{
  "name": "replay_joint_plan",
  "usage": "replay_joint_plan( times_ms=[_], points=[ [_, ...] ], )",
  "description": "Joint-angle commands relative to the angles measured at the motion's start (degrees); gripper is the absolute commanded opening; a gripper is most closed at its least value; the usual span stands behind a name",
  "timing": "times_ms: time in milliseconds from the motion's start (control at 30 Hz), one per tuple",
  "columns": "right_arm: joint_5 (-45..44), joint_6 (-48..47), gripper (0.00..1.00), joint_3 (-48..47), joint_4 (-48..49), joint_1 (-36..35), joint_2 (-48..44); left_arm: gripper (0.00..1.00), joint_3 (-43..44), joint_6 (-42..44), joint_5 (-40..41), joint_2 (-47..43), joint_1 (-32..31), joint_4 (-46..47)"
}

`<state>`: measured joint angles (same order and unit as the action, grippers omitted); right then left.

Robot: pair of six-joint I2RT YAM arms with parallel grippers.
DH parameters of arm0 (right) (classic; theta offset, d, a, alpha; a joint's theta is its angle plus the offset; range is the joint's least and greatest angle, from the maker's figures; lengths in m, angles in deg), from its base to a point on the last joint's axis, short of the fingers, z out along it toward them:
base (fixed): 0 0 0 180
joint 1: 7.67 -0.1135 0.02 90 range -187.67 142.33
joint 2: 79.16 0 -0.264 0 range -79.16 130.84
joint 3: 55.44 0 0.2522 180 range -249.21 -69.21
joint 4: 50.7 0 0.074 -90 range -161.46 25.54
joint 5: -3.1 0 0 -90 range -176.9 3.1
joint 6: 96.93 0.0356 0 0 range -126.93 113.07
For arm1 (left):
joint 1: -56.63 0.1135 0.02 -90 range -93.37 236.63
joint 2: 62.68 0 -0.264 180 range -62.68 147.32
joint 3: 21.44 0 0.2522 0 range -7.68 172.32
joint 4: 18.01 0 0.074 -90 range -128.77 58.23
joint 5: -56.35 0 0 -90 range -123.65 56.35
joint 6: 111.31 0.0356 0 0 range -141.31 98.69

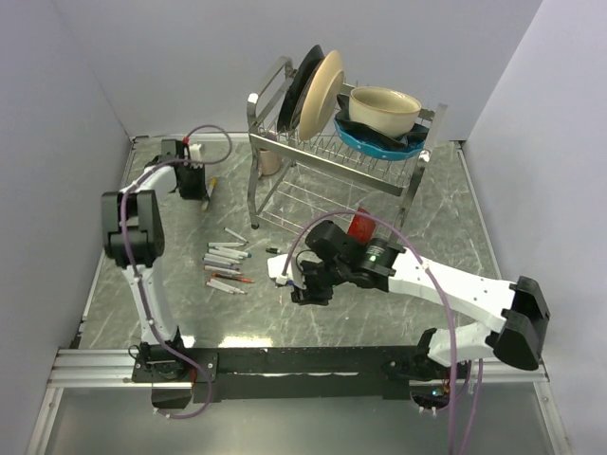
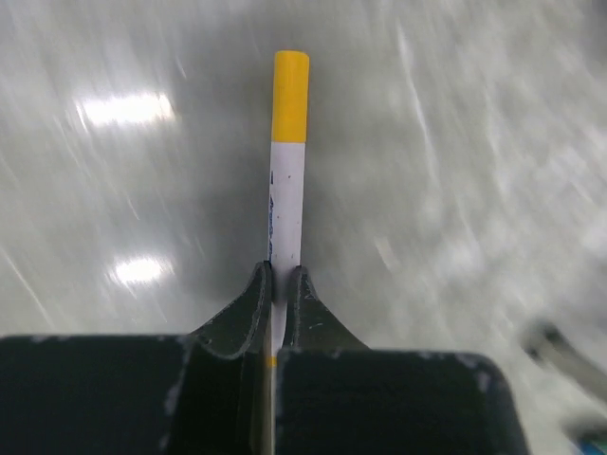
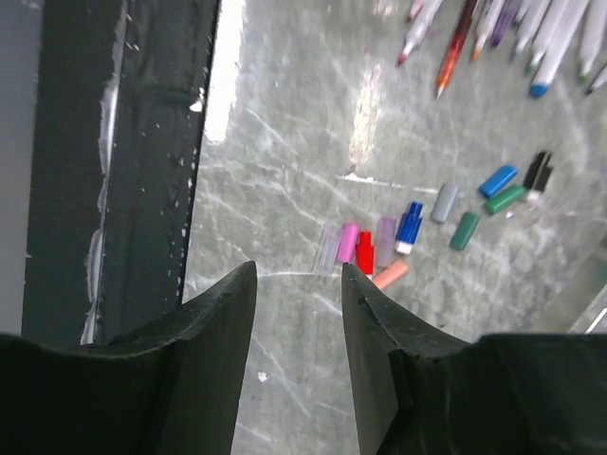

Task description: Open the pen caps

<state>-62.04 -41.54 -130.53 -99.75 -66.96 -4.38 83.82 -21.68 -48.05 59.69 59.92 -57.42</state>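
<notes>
Yellow cap (image 2: 290, 95) is seated on the far end of a white barrel (image 2: 286, 199), and that barrel is clamped between the fingers of the left pincer (image 2: 280, 284), whose jaws are drawn tight on it. The cap lies straight ahead of this pincer, clear of the fingertips, with the pen's long axis running directly away from the wrist. Any pull is therefore judged to be needed outward along that same line. The pen is held by the left arm at the far left of the table (image 1: 427, 218) (close to the back corner).

The right pincer (image 3: 299, 280) is held half open with nothing between its jaws. It is placed near the table's middle, well apart from the held pen, so a reach to the left would be called for before the cap could be gripped. Just beyond its fingertips a cluster of loose caps (image 3: 379, 248) (pink, red, blue and green among them) is laid on the table, and more pens (image 1: 228, 265) are spread to its left.

The barrel's rear end is hidden inside the left pincer's body. The surface under the held pen is smeared by blur, so it cannot be told whether the pen touches the table. From above, the held pen is too small to be made out well.
</notes>
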Motion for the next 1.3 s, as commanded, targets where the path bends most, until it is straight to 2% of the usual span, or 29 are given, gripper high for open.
replay_joint_plan(
  times_ms=[0, 167, 200, 267, 400, 633, 700, 767, 900, 1067, 1267],
  points=[
    [2.82, -1.95, 0.49, 1.73, 1.80, -0.30, -3.76, 0.01, -11.94, -12.37, -8.01, -14.59, 1.19, 7.27],
    [3.52, -2.30, 0.49, 3.66, 4.08, -0.39, -6.14, 0.01, -25.03, -21.07, -13.02, -28.30, 1.37, 7.80],
    [4.05, -2.91, 0.50, 4.19, 4.96, -0.39, -6.66, 0.01, -27.76, -22.13, -16.07, -30.50, 1.37, 8.42],
    [6.94, -4.14, 0.59, 6.20, 6.02, -0.30, -7.63, 0.01, -35.32, -24.68, -18.55, -37.70, 1.19, 9.64],
    [11.17, -9.32, 0.64, 8.58, 5.93, -0.56, -7.46, 0.01, -47.53, -28.38, -25.74, -51.66, 1.19, 7.64],
    [13.02, -20.84, 0.68, 15.95, 8.92, -0.92, -12.72, 0.01, -56.60, -32.50, -32.61, -68.56, -1.00, -0.70],
    [11.36, -23.03, 0.69, 17.19, 10.49, -0.92, -13.52, 0.01, -57.57, -32.51, -33.59, -71.11, -4.76, -2.64],
    [9.69, -23.05, 0.70, 18.25, 11.82, -0.83, -14.05, 0.01, -58.02, -32.95, -32.46, -72.00, -7.84, -4.93],
    [7.75, -21.29, 0.71, 18.08, 13.57, -0.39, -14.31, 0.01, -57.93, -33.56, -27.79, -70.96, -19.62, -7.93],
    [5.37, -21.72, 0.71, 18.96, 15.25, 0.40, -14.58, 0.01, -58.11, -36.46, -28.23, -68.67, -30.86, -4.42],
    [4.67, -21.64, 0.69, 19.57, 16.13, 0.22, -13.44, 0.01, -57.84, -39.28, -30.25, -62.97, -41.15, 1.82]
  ],
)
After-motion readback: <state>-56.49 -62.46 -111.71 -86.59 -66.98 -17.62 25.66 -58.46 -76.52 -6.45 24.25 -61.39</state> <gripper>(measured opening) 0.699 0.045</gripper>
